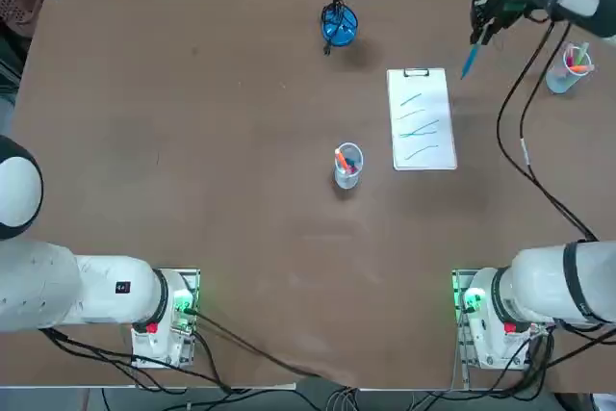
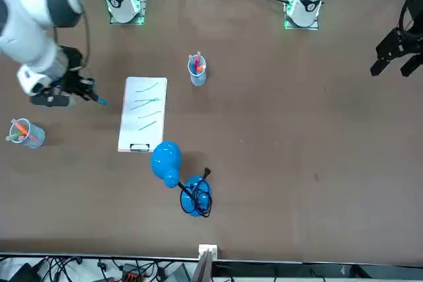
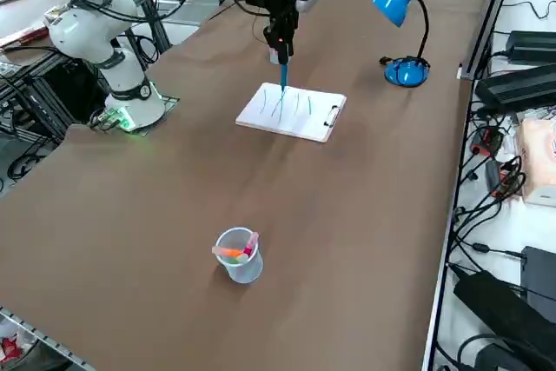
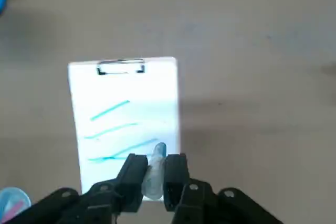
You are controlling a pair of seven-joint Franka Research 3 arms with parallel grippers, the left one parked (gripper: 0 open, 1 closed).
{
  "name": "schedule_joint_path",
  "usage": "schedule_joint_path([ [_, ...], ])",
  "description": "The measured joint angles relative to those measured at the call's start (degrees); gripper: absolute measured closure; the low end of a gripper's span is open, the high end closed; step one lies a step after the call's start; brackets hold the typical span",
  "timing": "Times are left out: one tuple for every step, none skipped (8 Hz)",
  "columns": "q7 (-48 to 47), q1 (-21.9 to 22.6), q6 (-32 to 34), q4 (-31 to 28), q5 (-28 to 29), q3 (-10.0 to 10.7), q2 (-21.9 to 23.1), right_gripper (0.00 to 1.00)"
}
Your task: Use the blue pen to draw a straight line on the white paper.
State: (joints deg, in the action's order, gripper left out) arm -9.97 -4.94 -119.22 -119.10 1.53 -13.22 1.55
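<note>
My right gripper (image 1: 484, 28) is shut on the blue pen (image 1: 469, 62), which points down from between the fingers. It hangs above the table, over the white paper (image 1: 422, 120). The sheet lies flat on a clipboard and carries several slanted teal lines. In the wrist view the pen (image 4: 155, 174) sits between the two black fingers, with the paper (image 4: 126, 114) beyond. The side view shows the gripper (image 3: 280, 41) high over the sheet (image 3: 291, 110), the pen (image 3: 282, 71) nearly upright.
A clear cup (image 1: 347, 165) of orange and pink pens stands left of the paper near the table's middle. A second cup (image 1: 570, 68) sits at the far right edge. A blue desk lamp (image 1: 340, 21) stands at the far side, beyond the paper.
</note>
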Motion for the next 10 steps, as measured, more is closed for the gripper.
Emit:
schedule_joint_path([
  [-0.79,1.47,-5.29,-2.64,0.0,-0.02,-0.1,0.78],
  [-0.84,2.1,-9.55,-5.0,-0.05,0.0,-0.48,0.78],
  [-0.83,2.38,-11.6,-6.13,-0.65,0.0,-1.26,0.78],
  [-0.82,2.49,-13.0,-6.37,-1.67,0.0,-2.34,0.78],
  [-0.82,2.5,-14.9,-6.41,-2.79,0.03,-3.67,0.78],
  [-0.81,2.52,-16.54,-6.42,-3.53,0.05,-5.14,0.78],
  [-0.75,2.54,-17.37,-6.42,-5.29,0.07,-6.37,0.78],
  [-0.76,2.54,-17.5,-6.43,-7.17,0.15,-7.19,0.78],
  [-0.76,2.54,-17.51,-6.47,-8.13,0.23,-7.75,0.78],
  [-0.76,2.54,-17.55,-6.71,-8.5,0.26,-8.09,0.78],
])
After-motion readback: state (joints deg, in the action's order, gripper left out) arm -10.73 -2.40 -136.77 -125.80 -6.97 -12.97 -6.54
